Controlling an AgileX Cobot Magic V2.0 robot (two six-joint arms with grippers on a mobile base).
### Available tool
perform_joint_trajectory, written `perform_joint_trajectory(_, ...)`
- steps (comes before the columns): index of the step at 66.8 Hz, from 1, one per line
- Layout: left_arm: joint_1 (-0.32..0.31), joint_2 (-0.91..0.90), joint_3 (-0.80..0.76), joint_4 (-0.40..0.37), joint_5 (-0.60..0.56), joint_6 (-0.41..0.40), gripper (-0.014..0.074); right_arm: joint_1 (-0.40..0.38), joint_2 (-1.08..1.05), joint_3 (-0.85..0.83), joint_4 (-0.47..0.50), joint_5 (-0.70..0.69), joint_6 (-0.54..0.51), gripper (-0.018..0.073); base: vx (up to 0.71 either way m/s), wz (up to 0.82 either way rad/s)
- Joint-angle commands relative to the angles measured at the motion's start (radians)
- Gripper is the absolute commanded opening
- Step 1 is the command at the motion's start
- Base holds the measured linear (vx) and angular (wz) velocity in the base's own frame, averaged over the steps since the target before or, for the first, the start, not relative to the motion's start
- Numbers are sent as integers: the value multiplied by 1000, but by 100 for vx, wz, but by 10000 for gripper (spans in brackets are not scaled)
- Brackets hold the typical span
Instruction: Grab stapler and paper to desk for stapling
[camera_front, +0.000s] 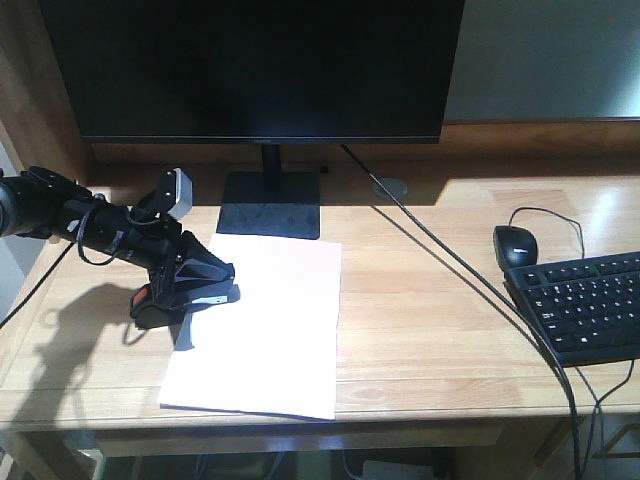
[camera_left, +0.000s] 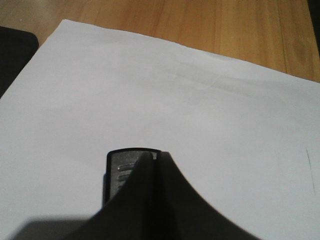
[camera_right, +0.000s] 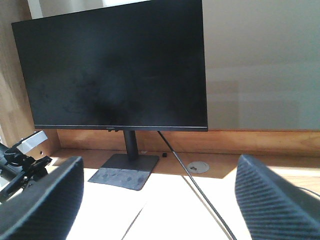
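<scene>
**Left pincer clamps stapler on paper**

The left pincer (camera_front: 196, 285) is pinching the stapler (camera_front: 165, 300), whose front end rests directly beneath it on the paper's (camera_front: 270, 330) left edge. The sheet spreads out ahead of the fingers across the desk (camera_front: 430, 330). Beyond it stands 1 monitor (camera_front: 250, 70). The right pincer (camera_right: 160, 200) hangs spread, holding nothing.
</scene>
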Motion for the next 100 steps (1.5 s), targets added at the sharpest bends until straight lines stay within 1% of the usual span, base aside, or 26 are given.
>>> perform_joint_trajectory(1, -5, -27, -10, 38, -16, 0, -7, -4, 12, -25, -11, -56, -2, 578, 0, 0)
perform_joint_trajectory(25, -5, -27, -10, 38, -17, 0, -7, -4, 12, -25, -11, -56, -2, 578, 0, 0)
perform_joint_trajectory(34, -5, -49, -10, 44, -10, -13, -7, -4, 12, -25, -11, -56, -2, 578, 0, 0)
perform_joint_trajectory(41, -1, -103, -10, 68, -18, -51, -7, -4, 12, -25, -11, -56, -2, 578, 0, 0)
perform_joint_trajectory(46, 5, -156, -10, 81, -38, -94, -7, -4, 12, -25, -11, -56, -2, 578, 0, 0)
perform_joint_trajectory(52, 6, -236, -10, 106, -78, -172, -7, -4, 12, -25, -11, -56, -2, 578, 0, 0)
perform_joint_trajectory(63, 6, -391, -10, 206, -141, -361, -7, -4, 12, -25, -11, -56, -2, 578, 0, 0)
perform_joint_trajectory(65, 6, -420, -10, 232, -152, -411, -7, -4, 12, -25, -11, -56, -2, 578, 0, 0)
perform_joint_trajectory(68, 6, -463, -10, 270, -169, -466, -7, -4, 12, -25, -11, -56, -2, 578, 0, 0)
perform_joint_trajectory(72, 6, -526, -10, 330, -201, -584, -7, -4, 12, -25, -11, -56, -2, 578, 0, 0)
perform_joint_trajectory(76, 6, -587, -10, 407, -223, -685, -7, -4, 12, -25, -11, -56, -2, 578, 0, 0)
perform_joint_trajectory(77, 6, -593, -10, 416, -224, -711, -7, -4, 12, -25, -11, -56, -2, 578, 0, 0)
perform_joint_trajectory(78, 6, -612, -10, 452, -230, -738, -7, -4, 12, -25, -11, -56, -2, 578, 0, 0)
perform_joint_trajectory(79, 6, -625, -10, 461, -232, -777, -7, -4, 12, -25, -11, -56, -2, 578, 0, 0)
perform_joint_trajectory(83, 6, -682, -10, 555, -238, -892, -7, -4, 12, -25, -11, -56, -2, 578, 0, 0)
perform_joint_trajectory(85, 6, -706, -10, 590, -238, -953, -7, -4, 12, -25, -11, -56, -2, 578, 0, 0)
perform_joint_trajectory(86, 6, -718, -10, 607, -238, -1001, -7, -4, 12, -25, -11, -56, -2, 578, 0, 0)
perform_joint_trajectory(87, 6, -725, -10, 615, -238, -1017, -7, -4, 12, -25, -11, -56, -2, 578, 0, 0)
perform_joint_trajectory(89, 6, -754, -10, 654, -237, -1115, -7, -4, 12, -25, -11, -56, -2, 578, 0, 0)
perform_joint_trajectory(90, 6, -770, -10, 670, -237, -1132, -7, -4, 12, -25, -11, -56, -2, 578, 0, 0)
perform_joint_trajectory(91, 6, -781, -10, 691, -237, -1166, -7, -4, 12, -25, -11, -56, -2, 578, 0, 0)
perform_joint_trajectory(95, 6, -827, -10, 744, -238, -1325, -7, -4, 12, -25, -11, -56, -2, 578, 0, 0)
perform_joint_trajectory(100, 6, -875, -10, 774, -239, -1451, -7, -4, 12, -25, -11, -56, -2, 578, 0, 0)
